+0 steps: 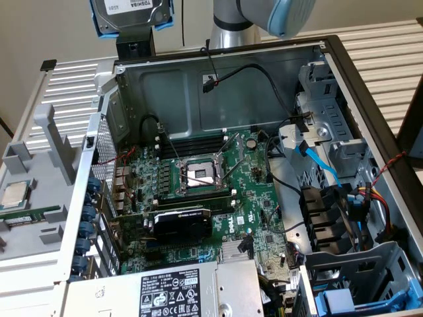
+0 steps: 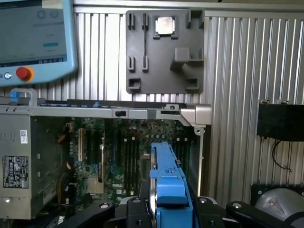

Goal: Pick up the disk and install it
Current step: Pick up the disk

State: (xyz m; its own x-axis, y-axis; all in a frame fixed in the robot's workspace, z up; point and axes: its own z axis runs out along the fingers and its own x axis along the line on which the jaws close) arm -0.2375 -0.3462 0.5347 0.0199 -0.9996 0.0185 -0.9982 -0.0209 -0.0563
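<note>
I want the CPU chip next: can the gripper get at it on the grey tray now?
Probably not: the gripper is shut on the disk, though the CPU chip lies uncovered on the grey tray.

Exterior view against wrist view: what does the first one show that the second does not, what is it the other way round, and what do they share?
Exterior view: the disk with its white label towards the camera, the CPU socket, and a blue cable beside the drive bays.
Wrist view: a pendant with a red button, and the disk edge-on, clamped in the gripper.
Both: the disk in its blue carrier, the motherboard, and the CPU chip on the grey tray.
</note>
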